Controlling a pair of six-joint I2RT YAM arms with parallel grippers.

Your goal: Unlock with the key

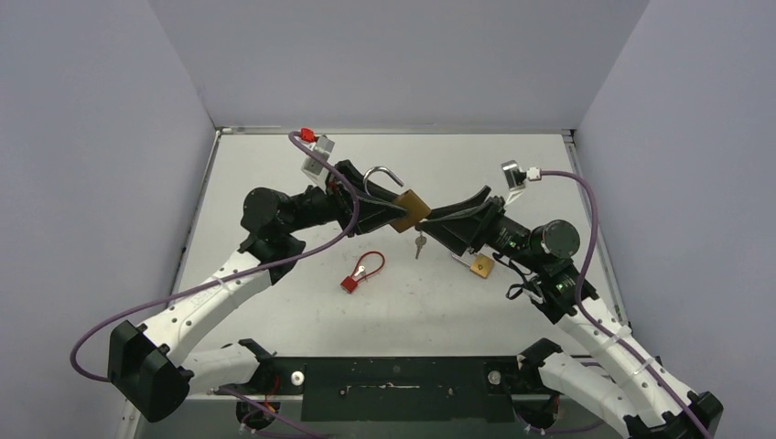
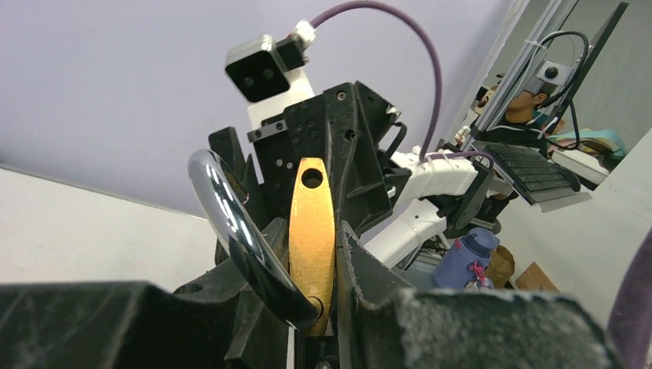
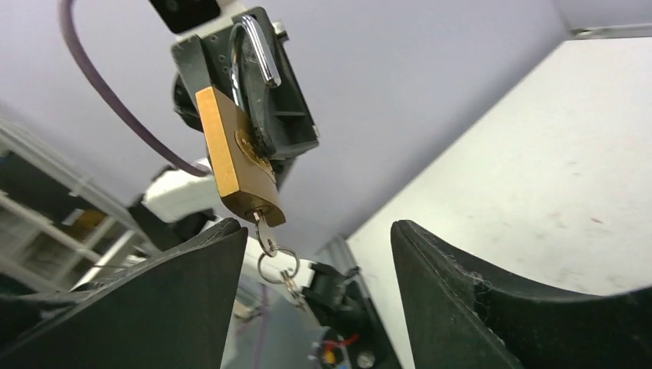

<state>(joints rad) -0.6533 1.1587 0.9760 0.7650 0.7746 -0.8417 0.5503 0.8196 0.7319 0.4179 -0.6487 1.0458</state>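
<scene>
A brass padlock (image 1: pixel 410 210) is held above the table, my left gripper (image 1: pixel 392 216) shut on its body. In the left wrist view the padlock (image 2: pixel 312 231) sits edge-on between the fingers (image 2: pixel 361 261). Its steel shackle (image 2: pixel 231 219) is swung out, leaving one hole bare. The right wrist view shows the shackle (image 3: pixel 261 50) with one end free. The key (image 3: pixel 264 231) sticks in the keyhole, and a ring (image 3: pixel 275 265) with another key dangles from it. My right gripper (image 3: pixel 319 254) is open just below the key, touching nothing.
A second small brass padlock (image 1: pixel 481 265) lies on the table under my right arm. A red lock with a thin loop (image 1: pixel 361 272) lies near the middle. Grey walls close in the table on three sides.
</scene>
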